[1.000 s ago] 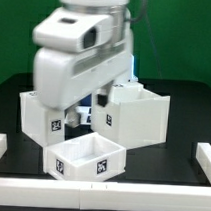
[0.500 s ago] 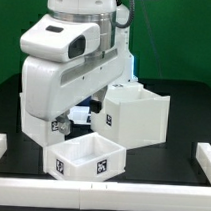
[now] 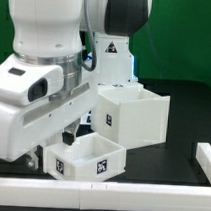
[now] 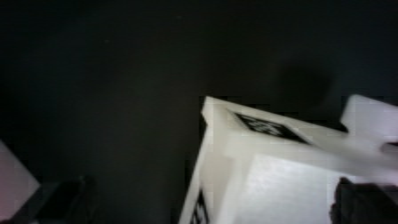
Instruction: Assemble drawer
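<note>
In the exterior view the large open-sided white shell (image 3: 135,115) stands at mid-table with a tag on its side. A smaller white tray (image 3: 86,156) with two tags sits in front of it. The second tray is hidden behind my arm's white hand (image 3: 34,95), which fills the exterior view's left. In the blurred wrist view my gripper (image 4: 217,205) is open, with dark fingers (image 4: 71,202) set wide apart. A white drawer part with a tag (image 4: 267,150) lies below and between them. I cannot tell which part it is or whether a finger touches it.
Low white rails edge the black table at the front (image 3: 119,194) and at the exterior view's right (image 3: 206,159). A green backdrop stands behind. The arm's base (image 3: 111,54) rises behind the shell.
My arm has swung down and toward the exterior view's left and now covers the left tray. The shell and front tray have not moved.
</note>
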Controlling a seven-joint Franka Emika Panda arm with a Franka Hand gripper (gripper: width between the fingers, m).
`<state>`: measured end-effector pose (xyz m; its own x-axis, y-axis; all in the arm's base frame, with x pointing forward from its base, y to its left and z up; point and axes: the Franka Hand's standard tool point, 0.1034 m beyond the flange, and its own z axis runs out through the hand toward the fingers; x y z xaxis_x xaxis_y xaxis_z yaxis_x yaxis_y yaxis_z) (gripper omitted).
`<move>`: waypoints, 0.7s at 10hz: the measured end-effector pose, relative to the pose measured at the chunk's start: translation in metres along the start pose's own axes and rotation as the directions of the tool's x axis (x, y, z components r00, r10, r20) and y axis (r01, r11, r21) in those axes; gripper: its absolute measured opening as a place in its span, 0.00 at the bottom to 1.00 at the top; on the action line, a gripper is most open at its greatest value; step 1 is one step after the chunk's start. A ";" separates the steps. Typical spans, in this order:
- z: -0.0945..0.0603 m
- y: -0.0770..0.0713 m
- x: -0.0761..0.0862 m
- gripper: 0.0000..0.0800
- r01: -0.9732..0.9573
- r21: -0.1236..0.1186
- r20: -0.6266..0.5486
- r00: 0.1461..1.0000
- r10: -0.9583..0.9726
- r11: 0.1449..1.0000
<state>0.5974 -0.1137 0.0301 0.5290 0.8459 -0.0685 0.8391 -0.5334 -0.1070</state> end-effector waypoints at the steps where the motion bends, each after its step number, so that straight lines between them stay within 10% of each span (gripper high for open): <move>1: 0.003 -0.002 -0.001 0.81 0.000 0.004 0.002 1.000 0.000 1.000; 5: 0.003 -0.001 0.000 0.53 0.001 0.003 0.001 1.000 -0.001 1.000; 7: 0.003 -0.001 0.000 0.12 0.001 0.003 0.002 1.000 -0.001 1.000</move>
<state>0.5958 -0.1131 0.0273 0.5282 0.8463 -0.0700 0.8390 -0.5328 -0.1105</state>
